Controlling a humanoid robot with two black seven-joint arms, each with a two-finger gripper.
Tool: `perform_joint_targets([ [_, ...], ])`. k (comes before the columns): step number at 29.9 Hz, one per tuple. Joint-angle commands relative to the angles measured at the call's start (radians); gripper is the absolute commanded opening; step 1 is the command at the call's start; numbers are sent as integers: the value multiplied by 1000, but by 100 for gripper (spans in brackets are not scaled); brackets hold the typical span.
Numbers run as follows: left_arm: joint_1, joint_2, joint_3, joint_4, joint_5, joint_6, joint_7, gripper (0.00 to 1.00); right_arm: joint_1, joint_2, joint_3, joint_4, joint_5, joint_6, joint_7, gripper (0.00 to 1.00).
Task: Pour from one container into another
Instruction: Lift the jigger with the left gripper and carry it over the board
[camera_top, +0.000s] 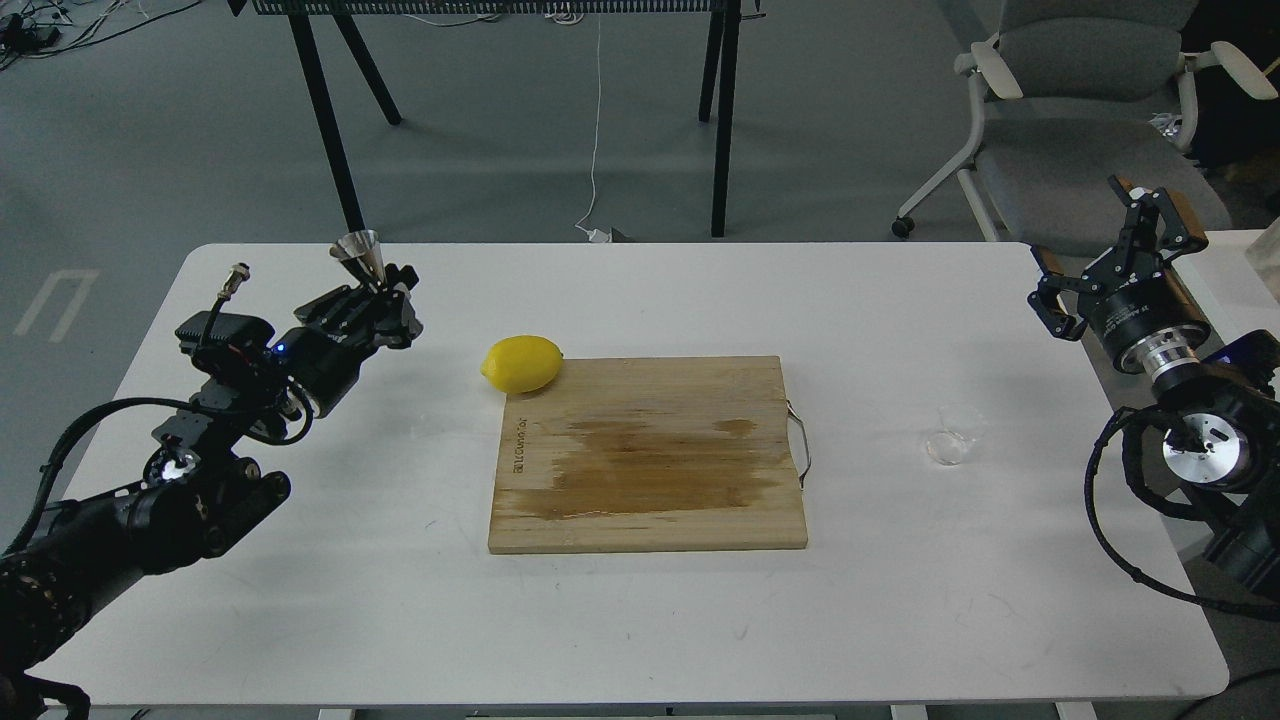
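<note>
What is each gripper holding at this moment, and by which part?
The left gripper grips the steel jigger by its lower part; the upper cone stands clear. The right gripper is open and empty; the glass cup sits untouched.

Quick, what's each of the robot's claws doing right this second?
Left gripper: closed on the steel jigger, held above the table.
Right gripper: open, holding nothing; the glass cup sits untouched.
</note>
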Motion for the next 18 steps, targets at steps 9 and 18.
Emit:
perform_joint_targets([
  [9,-126,-251,4,-124,171,0,0,14,11,-2,-4,-22,0,0,0,100],
  [18,-13,-364,105,-37,179,0,0,15,9,-2,-6,-30,0,0,0,100],
])
